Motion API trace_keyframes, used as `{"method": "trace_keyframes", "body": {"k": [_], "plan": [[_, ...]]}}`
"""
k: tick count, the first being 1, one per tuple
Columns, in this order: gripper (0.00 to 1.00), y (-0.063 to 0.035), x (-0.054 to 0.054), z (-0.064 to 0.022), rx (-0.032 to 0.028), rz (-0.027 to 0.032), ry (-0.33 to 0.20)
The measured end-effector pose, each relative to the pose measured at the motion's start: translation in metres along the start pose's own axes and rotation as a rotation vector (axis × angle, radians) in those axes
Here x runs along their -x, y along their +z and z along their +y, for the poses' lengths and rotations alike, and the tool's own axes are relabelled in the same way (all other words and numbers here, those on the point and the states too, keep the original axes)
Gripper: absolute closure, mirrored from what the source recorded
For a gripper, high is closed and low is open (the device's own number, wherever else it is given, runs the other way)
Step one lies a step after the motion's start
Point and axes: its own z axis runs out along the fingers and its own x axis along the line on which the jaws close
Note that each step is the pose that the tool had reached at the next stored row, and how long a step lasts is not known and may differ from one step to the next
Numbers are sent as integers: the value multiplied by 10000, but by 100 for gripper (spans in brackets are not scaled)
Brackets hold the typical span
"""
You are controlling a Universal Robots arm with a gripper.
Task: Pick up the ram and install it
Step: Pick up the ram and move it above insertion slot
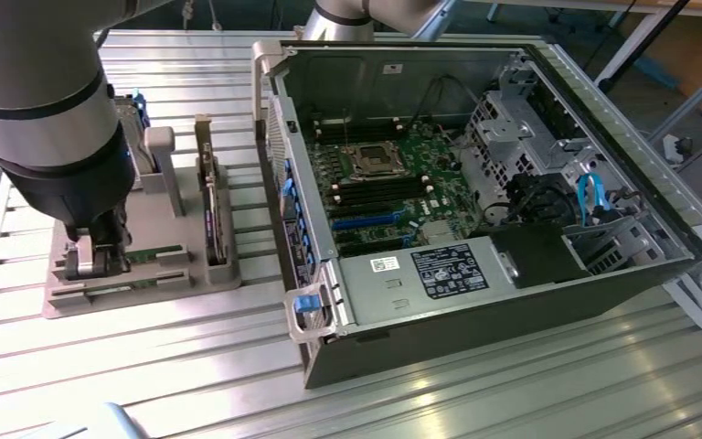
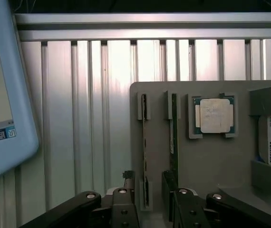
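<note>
Currently the ram (image 2: 144,142) is seen standing on edge in a slot of the grey tray (image 2: 211,166), its long axis parallel to the second stick (image 2: 174,137) beside it. The jaws of the gripper (image 2: 150,197) are spread on both sides of its near end, which is partly hidden.

The pincer (image 2: 152,211), spread wide, has the ram (image 2: 144,142) between its fingers, and the second stick (image 2: 173,137) just beside leaves only a narrow lane. Bare counter (image 1: 132,366) surrounds the tray (image 1: 70,302). The computer case (image 1: 388,311) walls off the exterior view's right.
</note>
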Motion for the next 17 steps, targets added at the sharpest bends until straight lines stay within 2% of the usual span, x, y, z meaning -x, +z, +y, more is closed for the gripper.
{"method": "trace_keyframes", "body": {"k": [14, 17], "plan": [[64, 255, 7, 9, 1, 1, 1], [64, 350, 5, 7, 1, 2, 0]]}}
